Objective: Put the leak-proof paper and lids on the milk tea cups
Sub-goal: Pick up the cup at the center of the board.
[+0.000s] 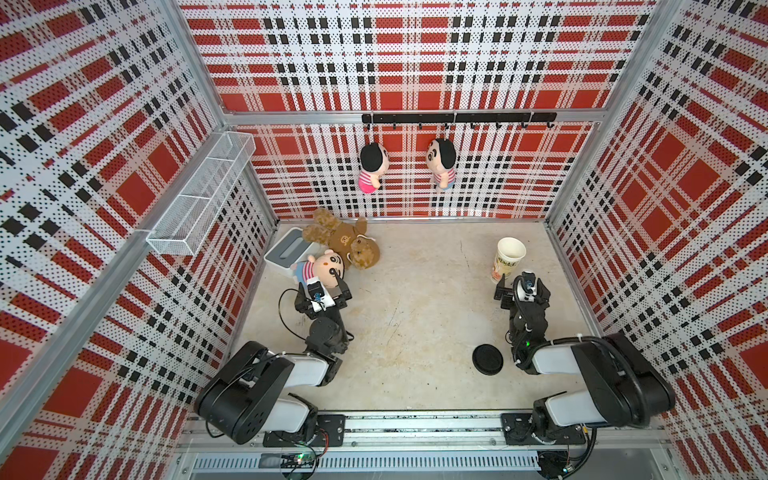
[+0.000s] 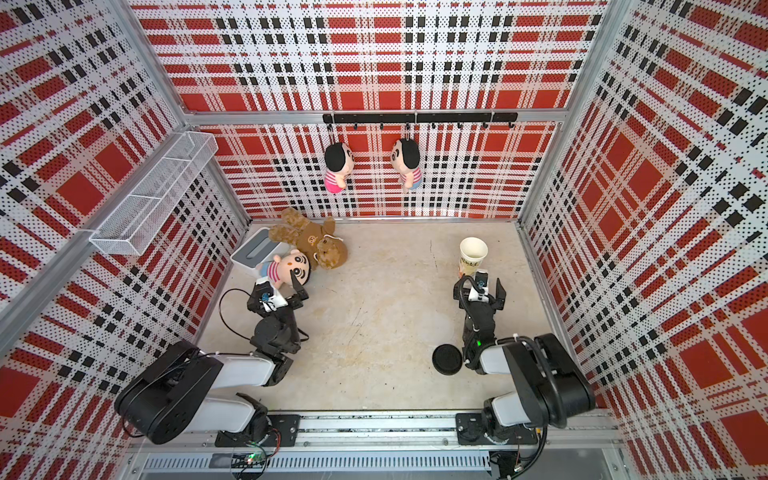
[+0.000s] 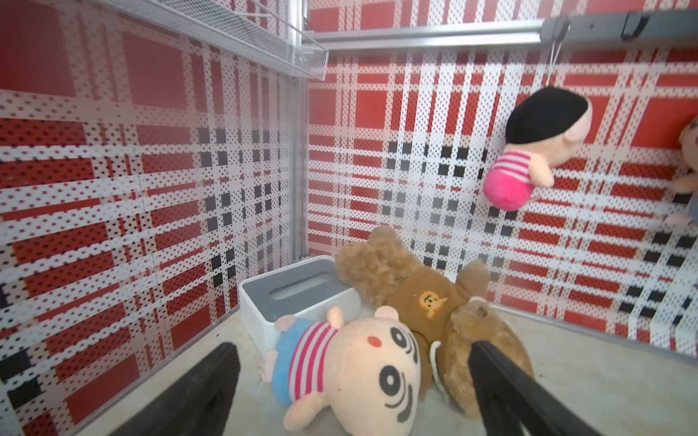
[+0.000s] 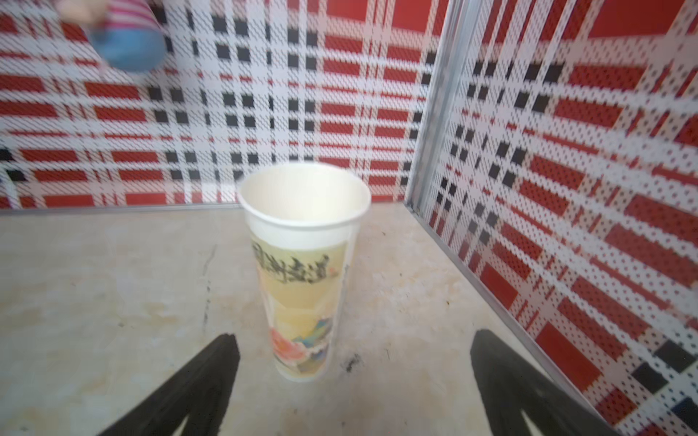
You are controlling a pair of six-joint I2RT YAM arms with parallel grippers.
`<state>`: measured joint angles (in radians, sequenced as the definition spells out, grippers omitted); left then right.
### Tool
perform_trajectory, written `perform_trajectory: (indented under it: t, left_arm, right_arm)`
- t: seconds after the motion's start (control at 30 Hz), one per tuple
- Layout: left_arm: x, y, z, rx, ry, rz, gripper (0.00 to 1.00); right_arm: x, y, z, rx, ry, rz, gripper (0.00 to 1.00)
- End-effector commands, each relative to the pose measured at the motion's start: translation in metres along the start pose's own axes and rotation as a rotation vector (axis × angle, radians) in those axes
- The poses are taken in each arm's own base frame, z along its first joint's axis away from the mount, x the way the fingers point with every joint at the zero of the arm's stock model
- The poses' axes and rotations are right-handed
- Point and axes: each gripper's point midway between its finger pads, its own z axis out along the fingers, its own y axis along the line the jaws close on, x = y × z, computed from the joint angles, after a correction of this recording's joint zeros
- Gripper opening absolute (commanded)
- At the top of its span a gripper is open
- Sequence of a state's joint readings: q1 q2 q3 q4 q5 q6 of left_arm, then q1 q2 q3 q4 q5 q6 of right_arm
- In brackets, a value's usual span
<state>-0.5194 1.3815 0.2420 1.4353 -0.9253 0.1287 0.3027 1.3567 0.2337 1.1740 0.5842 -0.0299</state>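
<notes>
In both top views the milk tea cup (image 1: 509,259) (image 2: 472,255) stands upright right of centre on the mottled beige table (image 1: 415,311), its round mouth uncovered. The right gripper (image 1: 522,286) sits just below it in frame, jaws spread wide and holding nothing. Only the right wrist view shows the cup (image 4: 302,264) closely: a tall, tapered paper wall, white near the rim, with dark brush characters and an orange-red picture lower down. It stands apart from the black fingers (image 4: 223,358). The flat, round black lid (image 1: 487,360), lower in frame beside the right arm, shows in the top views alone. The left gripper (image 1: 322,291) is likewise spread and empty, at the fuzzy head of a striped plush doll (image 3: 359,370) without clasping it. The left wrist view also shows a shaggy brown teddy bear (image 3: 415,294) and a smooth white box (image 3: 298,298) with a grey slotted top.
</notes>
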Motion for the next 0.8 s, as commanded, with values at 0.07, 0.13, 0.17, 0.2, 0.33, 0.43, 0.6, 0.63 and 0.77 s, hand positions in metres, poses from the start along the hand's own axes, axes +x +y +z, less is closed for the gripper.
perform_trajectory:
  t: [0.07,0.13,0.17,0.2,0.33,0.43,0.6,0.63,0.77]
  left_arm:
    - [-0.006,-0.055,0.015,0.087,0.095,-0.039,0.98]
    - [-0.01,-0.066,0.013,0.155,0.099,-0.098,0.98]
    - [-0.011,-0.072,0.012,0.202,0.102,-0.124,0.98]
    - [-0.012,-0.077,0.011,0.256,0.11,-0.153,0.98]
    - [-0.007,-0.097,0.011,0.431,0.171,-0.226,0.98]
    - [-0.003,-0.107,0.011,0.502,0.205,-0.244,0.98]
    - [0.007,-0.124,0.014,0.575,0.254,-0.242,0.98]
    - [0.009,-0.125,0.014,0.583,0.262,-0.245,0.98]
    - [0.02,-0.127,0.018,0.585,0.301,-0.277,0.98]
  right_arm:
    - [-0.006,-0.022,-0.01,0.116,0.095,0.217,1.0]
    - [-0.017,-0.028,-0.017,0.117,0.072,0.259,1.0]
    - [-0.007,-0.014,-0.022,0.024,0.114,0.285,1.0]
    - [-0.008,-0.007,-0.029,-0.047,0.104,0.305,1.0]
    - [-0.004,0.002,-0.04,-0.129,0.131,0.353,1.0]
    - [0.003,0.0,-0.028,-0.06,0.217,0.29,1.0]
    - [0.017,0.01,0.008,-0.016,0.306,0.219,1.0]
    - [0.018,0.011,0.015,-0.011,0.311,0.223,1.0]
    - [0.017,0.011,0.045,0.053,0.311,0.19,1.0]
